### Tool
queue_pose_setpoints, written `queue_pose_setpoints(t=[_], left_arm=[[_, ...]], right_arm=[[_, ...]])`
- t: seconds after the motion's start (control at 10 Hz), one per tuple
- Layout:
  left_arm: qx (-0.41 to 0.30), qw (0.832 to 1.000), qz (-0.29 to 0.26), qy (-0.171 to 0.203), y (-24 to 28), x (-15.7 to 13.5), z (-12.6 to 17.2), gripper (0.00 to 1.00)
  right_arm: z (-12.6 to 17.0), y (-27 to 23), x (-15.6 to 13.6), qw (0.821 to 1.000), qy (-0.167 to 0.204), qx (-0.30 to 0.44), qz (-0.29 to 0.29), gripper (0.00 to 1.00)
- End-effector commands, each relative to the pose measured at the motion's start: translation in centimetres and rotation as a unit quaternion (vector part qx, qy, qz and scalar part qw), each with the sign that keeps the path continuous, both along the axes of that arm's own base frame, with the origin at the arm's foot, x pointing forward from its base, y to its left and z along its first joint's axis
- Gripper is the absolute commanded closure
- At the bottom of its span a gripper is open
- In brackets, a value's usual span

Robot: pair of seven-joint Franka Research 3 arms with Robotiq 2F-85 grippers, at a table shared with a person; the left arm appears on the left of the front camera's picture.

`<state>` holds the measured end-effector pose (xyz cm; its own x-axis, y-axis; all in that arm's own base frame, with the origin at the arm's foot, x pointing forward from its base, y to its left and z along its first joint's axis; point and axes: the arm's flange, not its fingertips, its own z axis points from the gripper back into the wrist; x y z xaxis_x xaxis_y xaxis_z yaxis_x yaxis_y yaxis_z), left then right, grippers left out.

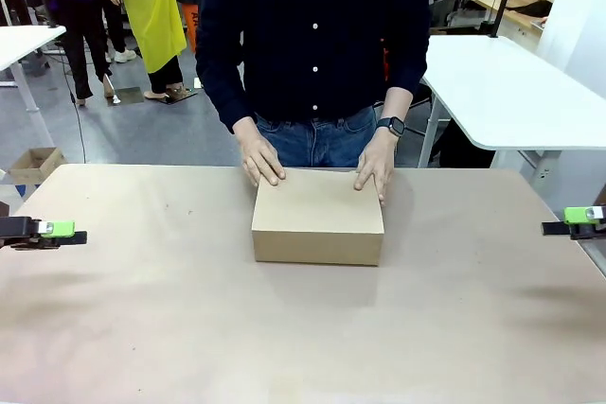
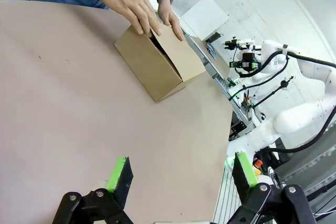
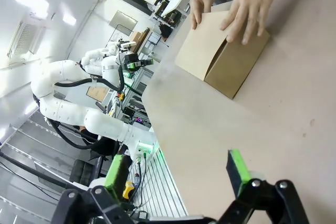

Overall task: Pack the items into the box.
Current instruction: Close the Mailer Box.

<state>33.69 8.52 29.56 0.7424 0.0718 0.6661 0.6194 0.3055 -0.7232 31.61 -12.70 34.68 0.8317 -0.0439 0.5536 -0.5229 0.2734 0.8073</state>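
Standing at the counter (image 1: pixel 142 328), watching: a person is pressing both hands on the box (image 1: pixel 317 219), which is sitting mid-counter, toward the far edge, lid down. The person's hand on the robot's left (image 1: pixel 258 153) and the hand on its right (image 1: pixel 376 167) are both resting flat on the lid's far corners. Pouch, knife and the small black object are not to be seen; whether they are inside I cannot tell.

Left gripper (image 1: pixel 71 232) is hanging at the counter's left edge, jaws apart, nothing between them. Right gripper (image 1: pixel 559 224) is hanging at the right edge, jaws apart too, empty. Both are well apart from the box.

Judging the step: the lid is being seated or held closed by the person. Doing it well, I think, means pressing evenly on both far corners so the flap is lying flush, and keeping the box square so it is not sliding toward the robot. The side seam in the left wrist view looks slightly gapped, so the flap may need tucking. The arms are best waiting clear while hands are on the lid.

Count: one box, two hands, two grippers.
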Motion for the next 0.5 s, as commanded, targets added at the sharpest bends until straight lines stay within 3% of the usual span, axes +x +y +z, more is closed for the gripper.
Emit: queue_pose_setpoints(t=[0.0, 0.4], left_arm=[[-0.01, 1.0, 0.003, -0.013, -0.07, -0.06, 0.14, 0.0], [-0.01, 1.0, 0.003, -0.013, -0.07, -0.06, 0.14, 0.0]], right_arm=[[0.29, 0.06, 0.09, 1.0, -0.009, 0.009, -0.004, 0.0], [0.29, 0.06, 0.09, 1.0, -0.009, 0.009, -0.004, 0.0]])
